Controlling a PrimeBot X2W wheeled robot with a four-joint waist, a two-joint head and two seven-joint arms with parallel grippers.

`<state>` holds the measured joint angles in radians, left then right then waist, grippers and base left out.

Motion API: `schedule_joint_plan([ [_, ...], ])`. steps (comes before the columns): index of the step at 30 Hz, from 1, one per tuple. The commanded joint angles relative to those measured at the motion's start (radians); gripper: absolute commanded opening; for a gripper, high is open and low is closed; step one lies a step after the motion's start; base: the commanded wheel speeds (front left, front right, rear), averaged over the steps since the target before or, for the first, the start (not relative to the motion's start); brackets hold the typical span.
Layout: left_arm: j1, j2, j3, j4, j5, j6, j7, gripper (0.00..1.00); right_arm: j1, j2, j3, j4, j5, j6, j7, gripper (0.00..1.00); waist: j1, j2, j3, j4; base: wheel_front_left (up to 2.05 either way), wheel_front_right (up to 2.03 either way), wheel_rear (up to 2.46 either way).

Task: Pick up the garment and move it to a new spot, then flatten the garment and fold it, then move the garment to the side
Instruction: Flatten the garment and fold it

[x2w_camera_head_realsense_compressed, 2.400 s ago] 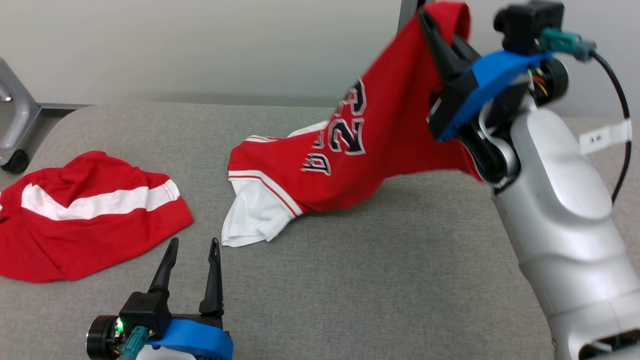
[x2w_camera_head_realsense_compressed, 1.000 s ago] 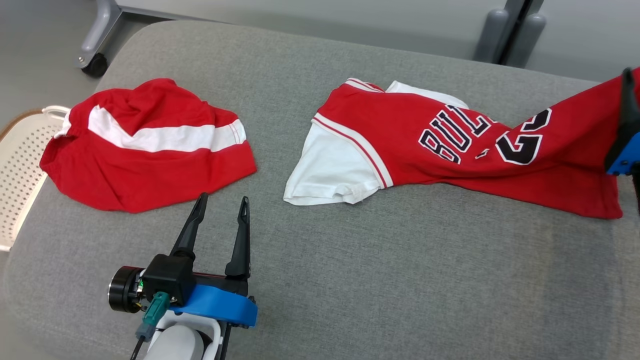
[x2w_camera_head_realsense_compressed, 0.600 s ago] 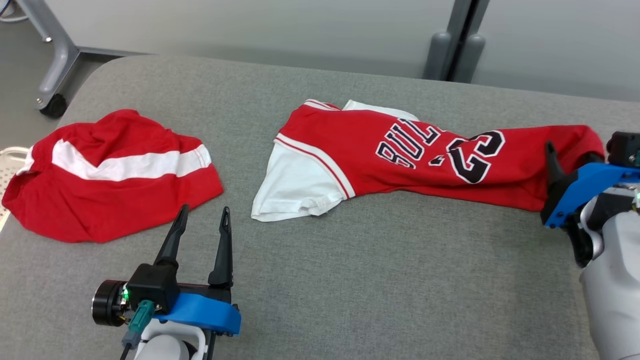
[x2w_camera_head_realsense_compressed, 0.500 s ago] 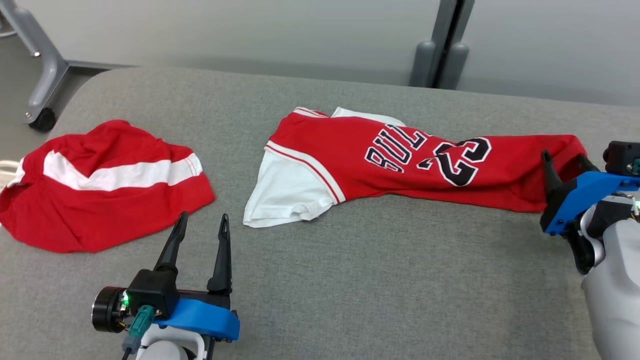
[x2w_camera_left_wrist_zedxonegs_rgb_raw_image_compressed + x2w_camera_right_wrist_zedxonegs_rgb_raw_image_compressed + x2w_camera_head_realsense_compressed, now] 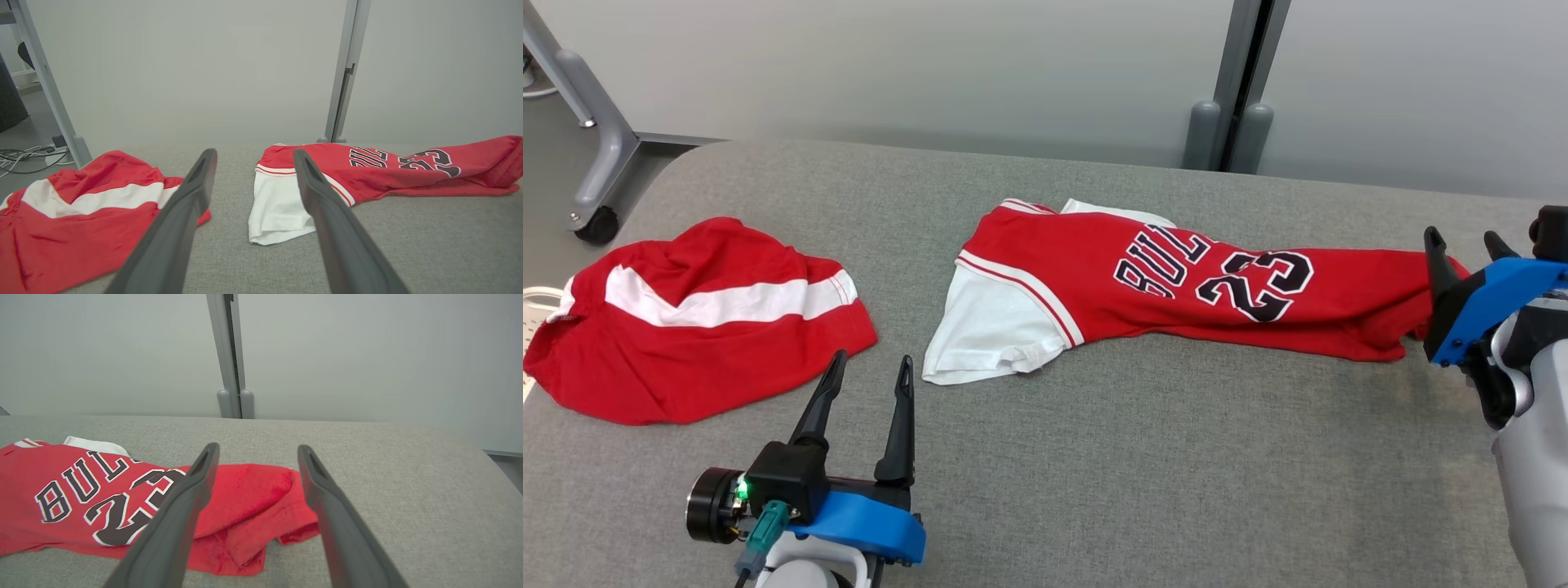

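Jersey point(image 5: 1176, 282): stretched sideways on table point(image 5: 1176, 457), white sleeve at left end, right end bunched. Probably laid there for room to flatten.
Right gripper point(image 5: 1460, 237): at bunched end, jaws wide, gripping nothing. Fingers pointing away over cloth, forearm low by table's right edge.
Left gripper point(image 5: 872, 358): wide open, empty, parked near front, between jersey and second red garment point(image 5: 694, 327), clear of work.

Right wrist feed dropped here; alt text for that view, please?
The right gripper is open and empty, its fingers framing the bunched end of a red number 23 jersey lying on the grey table. Behind: a pale wall with a grey post.
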<state>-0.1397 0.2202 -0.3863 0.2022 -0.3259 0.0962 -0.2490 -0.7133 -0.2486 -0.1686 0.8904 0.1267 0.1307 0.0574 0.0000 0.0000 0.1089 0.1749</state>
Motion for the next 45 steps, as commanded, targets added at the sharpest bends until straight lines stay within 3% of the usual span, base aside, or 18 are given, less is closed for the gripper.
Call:
schedule_joint_plan([
  [1, 0.007, 0.006, 0.002, 0.001, -0.003, 0.002, -0.002, 1.0, 0.024, 0.003, 0.009, -0.015, -0.011, 0.0, -0.011, 1.0, 0.0, 0.0, -0.005, 0.002, 0.0, 0.0, 0.0],
  [6, 0.027, 0.013, 0.006, 0.002, -0.008, 0.013, -0.003, 1.0, 0.121, 0.032, 0.039, -0.124, -0.001, 0.0, -0.08, 1.0, 0.0, 0.0, -0.03, -0.008, 0.0, 0.0, 0.0],
  [11, 0.052, 0.02, 0.016, 0.002, -0.014, 0.028, -0.007, 1.0, 0.294, 0.091, 0.045, -0.317, 0.014, 0.0, -0.132, 1.0, 0.0, 0.0, -0.056, -0.033, 0.0, 0.0, 0.0],
  [18, 0.086, 0.04, 0.042, 0.004, -0.019, 0.041, -0.011, 1.0, 0.551, 0.18, 0.012, -0.643, -0.017, 0.0, -0.136, 1.0, 0.0, 0.0, -0.078, -0.078, 0.0, 0.0, 0.0],
  [23, 0.105, 0.048, 0.053, 0.014, -0.025, 0.047, -0.013, 1.0, 0.66, 0.197, 0.017, -0.786, -0.014, 0.0, -0.118, 1.0, 0.0, 0.0, -0.092, -0.107, 0.0, 0.0, 0.0],
  [26, 0.116, 0.051, 0.062, 0.023, -0.033, 0.051, -0.014, 1.0, 0.693, 0.198, 0.035, -0.809, 0.029, 0.0, -0.111, 1.0, 0.0, 0.0, -0.098, -0.122, 0.0, 0.0, 0.0],
  [45, 0.127, 0.059, 0.067, 0.062, -0.067, 0.063, 0.002, 1.0, 0.722, 0.198, 0.068, -0.74, 0.025, 0.0, -0.141, 1.0, 0.0, 0.0, -0.126, -0.151, 0.0, 0.0, 0.0],
])
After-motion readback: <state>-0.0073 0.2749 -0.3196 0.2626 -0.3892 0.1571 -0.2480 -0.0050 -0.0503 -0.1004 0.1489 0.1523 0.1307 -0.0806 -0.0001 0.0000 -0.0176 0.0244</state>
